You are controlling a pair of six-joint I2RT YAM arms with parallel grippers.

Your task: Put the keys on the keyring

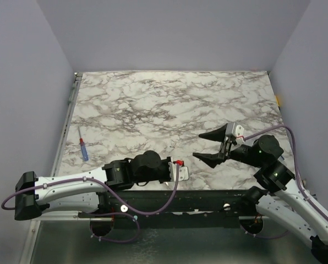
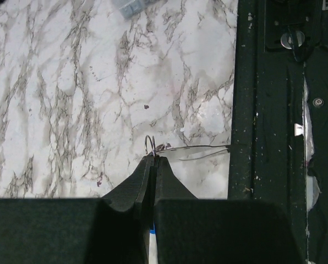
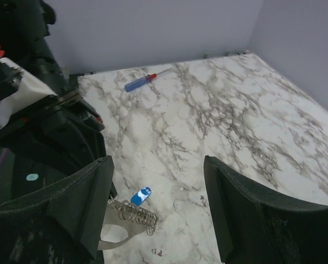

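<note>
In the left wrist view my left gripper [image 2: 153,160] is shut well above the marble, close to the table's near edge. A thin wire loop of the keyring [image 2: 149,145] sticks out of its tips. A flat silvery key [image 2: 200,148] reaches right from there, and a blue strip shows between the fingers. In the right wrist view, the keyring's wire coil [image 3: 137,213] lies next to a blue key head [image 3: 141,196], by the left finger of my right gripper [image 3: 157,165]. That gripper is open, nothing between its fingers, and hovers right of the left wrist [image 1: 198,146].
A blue-and-red-handled screwdriver [image 1: 83,148] lies near the table's left edge, also seen far off [image 3: 146,80]. The black frame rail [image 2: 274,137] runs along the near edge beside the left gripper. Purple cables [image 1: 153,209] hang below the arms.
</note>
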